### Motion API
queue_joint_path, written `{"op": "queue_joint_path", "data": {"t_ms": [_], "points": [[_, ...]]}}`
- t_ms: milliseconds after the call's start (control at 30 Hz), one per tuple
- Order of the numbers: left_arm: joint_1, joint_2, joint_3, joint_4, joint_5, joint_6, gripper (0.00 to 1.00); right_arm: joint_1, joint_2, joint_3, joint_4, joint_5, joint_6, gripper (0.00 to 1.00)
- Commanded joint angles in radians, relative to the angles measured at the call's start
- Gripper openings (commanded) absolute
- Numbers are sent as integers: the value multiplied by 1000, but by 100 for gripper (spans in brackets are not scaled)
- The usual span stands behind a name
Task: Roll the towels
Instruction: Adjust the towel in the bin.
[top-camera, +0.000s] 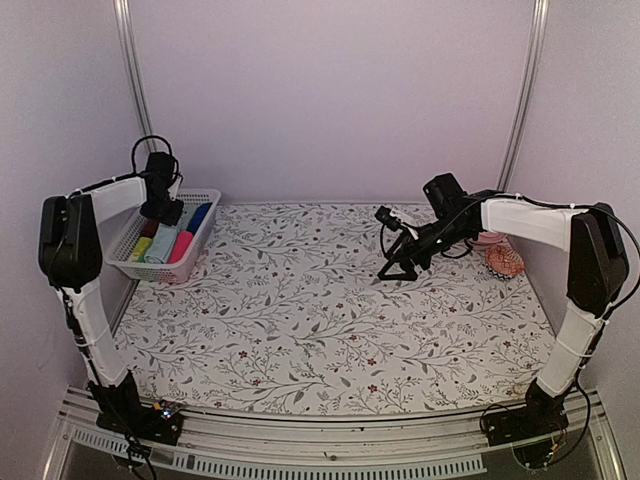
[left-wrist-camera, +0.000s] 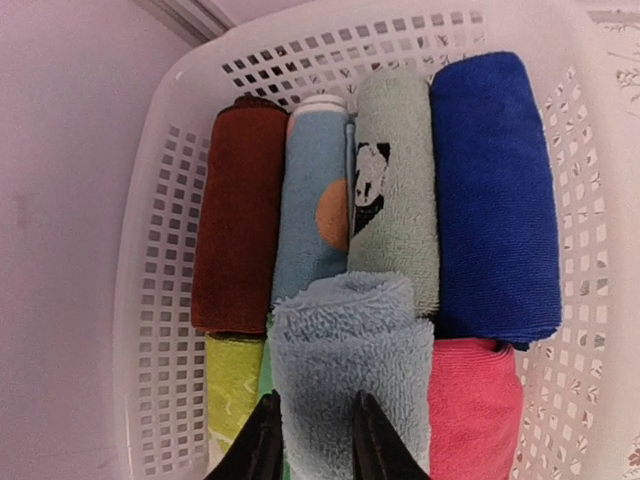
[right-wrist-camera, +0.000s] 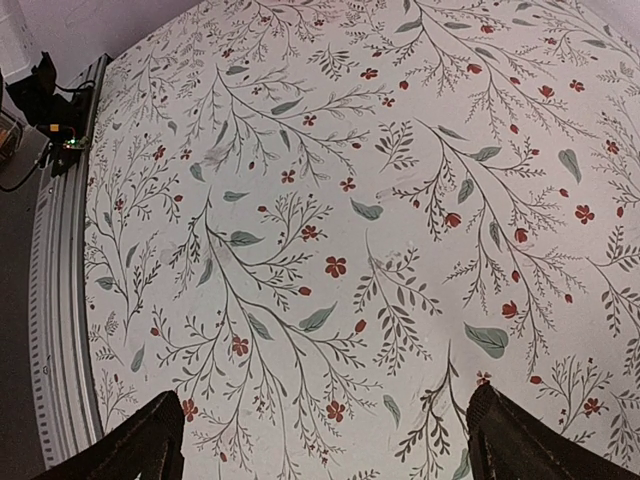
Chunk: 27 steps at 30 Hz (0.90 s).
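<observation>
Has left gripper just over the pale blue towel (left-wrist-camera: 340, 340) in the basket (left-wrist-camera: 150, 250); holds right gripper (right-wrist-camera: 325, 440) wide, empty.

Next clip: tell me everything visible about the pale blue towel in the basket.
The pale blue towel is a fat roll of fluffy terry, lying atop the other rolls in the white basket, overlapping a panda-print roll and beside a pink roll. The left gripper has both fingers just over it.
</observation>
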Motion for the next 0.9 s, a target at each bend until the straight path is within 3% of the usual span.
{"op": "queue_joint_path", "data": {"t_ms": [0,333,667,800,867], "points": [[16,83,9,1,28,-8,25,8,14,14,-13,-15,-8,99],[35,106,-15,4,67,-28,27,8,22,16,-15,-11,-9,99],[34,5,-9,8,50,-39,68,10,17,19,-16,17,-13,99],[30,-72,-5,-6,63,-45,96,5,-1,20,-13,56,-13,99],[24,-101,3,-30,80,-55,97,-7,-12,23,-7,75,-9,99]]}}
